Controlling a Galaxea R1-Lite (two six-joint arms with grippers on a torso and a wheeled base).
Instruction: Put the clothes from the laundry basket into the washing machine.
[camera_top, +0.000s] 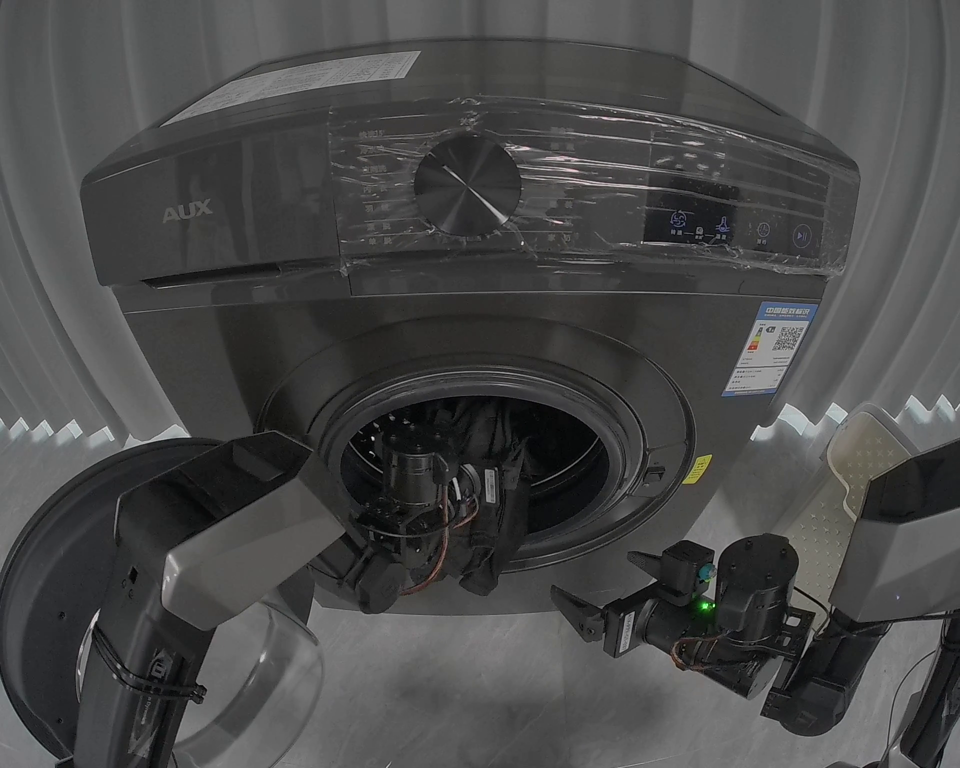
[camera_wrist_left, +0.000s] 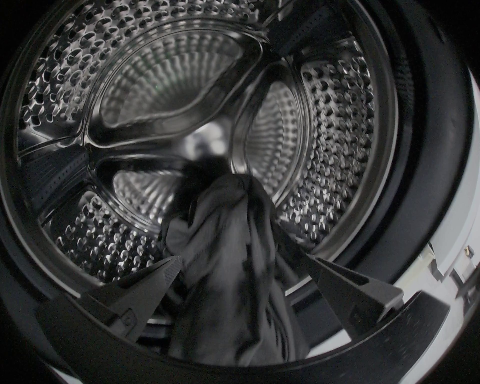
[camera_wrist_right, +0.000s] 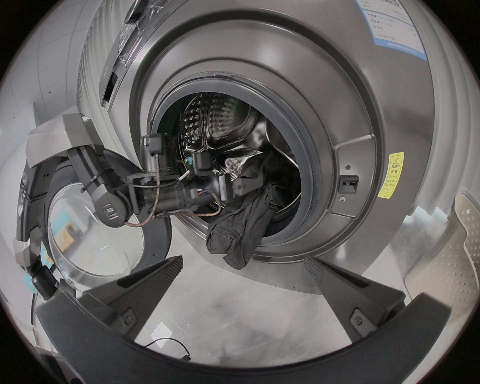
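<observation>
The grey front-loading washing machine (camera_top: 480, 310) stands with its round door (camera_top: 50, 570) swung open to the left. My left gripper (camera_wrist_left: 240, 262) is at the mouth of the steel drum (camera_wrist_left: 175, 95), open, its fingers wide apart. A dark garment (camera_wrist_left: 225, 260) lies between them, loose. In the right wrist view this garment (camera_wrist_right: 240, 225) hangs out over the lower door rim, half inside the drum. My right gripper (camera_top: 595, 578) hovers low in front of the machine, right of the opening, open and with nothing in it.
A white perforated laundry basket (camera_top: 850, 480) stands on the floor at the right of the machine; its wall (camera_wrist_right: 450, 260) is close to my right arm. The open door with its glass bowl (camera_wrist_right: 90, 235) takes up the space at the left. Grey floor lies in front.
</observation>
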